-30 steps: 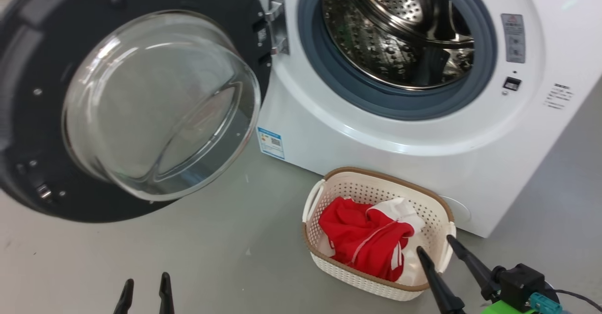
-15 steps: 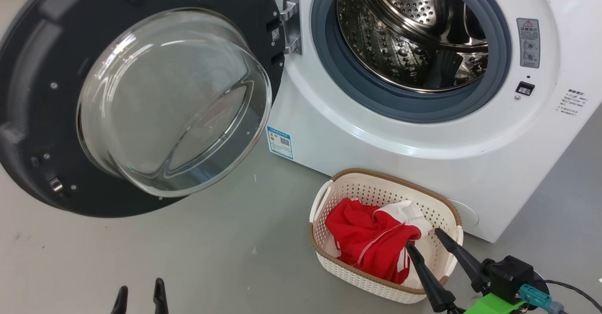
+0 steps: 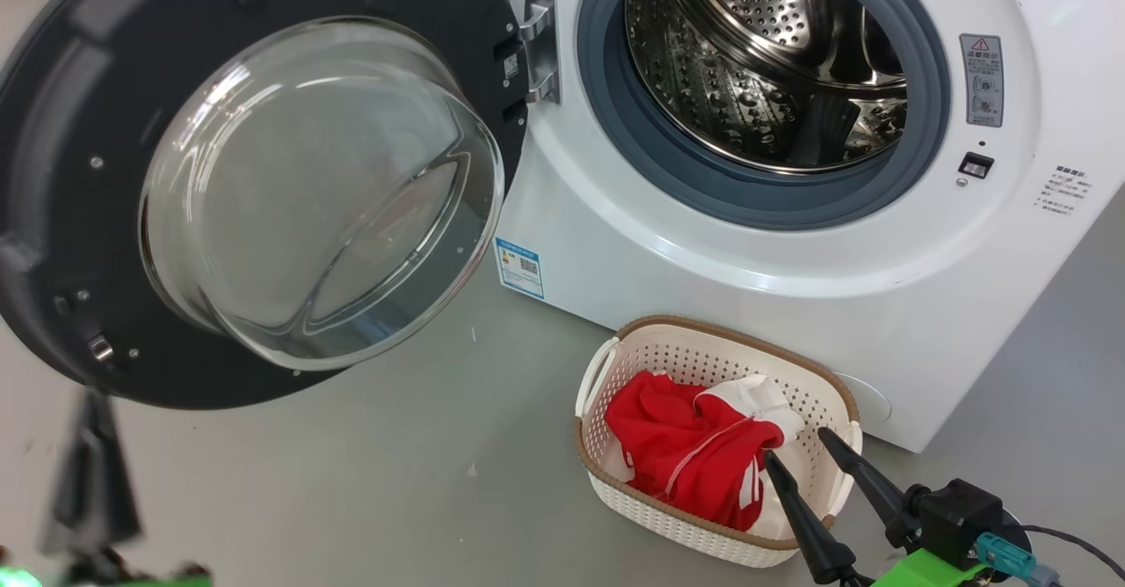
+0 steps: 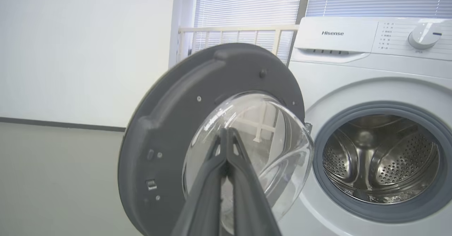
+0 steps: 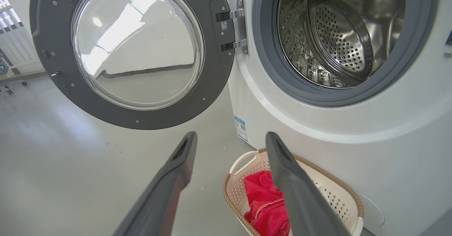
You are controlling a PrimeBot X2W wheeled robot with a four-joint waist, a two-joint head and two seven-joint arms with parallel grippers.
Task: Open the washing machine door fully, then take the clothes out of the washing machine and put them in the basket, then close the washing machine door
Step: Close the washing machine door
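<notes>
Now the clothes (image 3: pixel 685 455) lie in the basket (image 3: pixel 703 330) beside the released right tool (image 3: pixel 794 446), left tool (image 4: pixel 226 134) clenched.

The left gripper (image 4: pixel 226 133) has its two long dark fingers pressed flat together, tips meeting, with nothing between them. In the head view it stands at the near left, roughly upright and blurred. The right gripper (image 3: pixel 796 445) sits at the near right with its jaws spread wide and empty, both fingers slanting up toward the far left. Behind the fingers come a black mount (image 3: pixel 962 517), a green bracket (image 3: pixel 923 568) and a teal connector (image 3: pixel 1009 559) with a thin dark cable (image 3: pixel 1077 545) trailing off right.
</notes>
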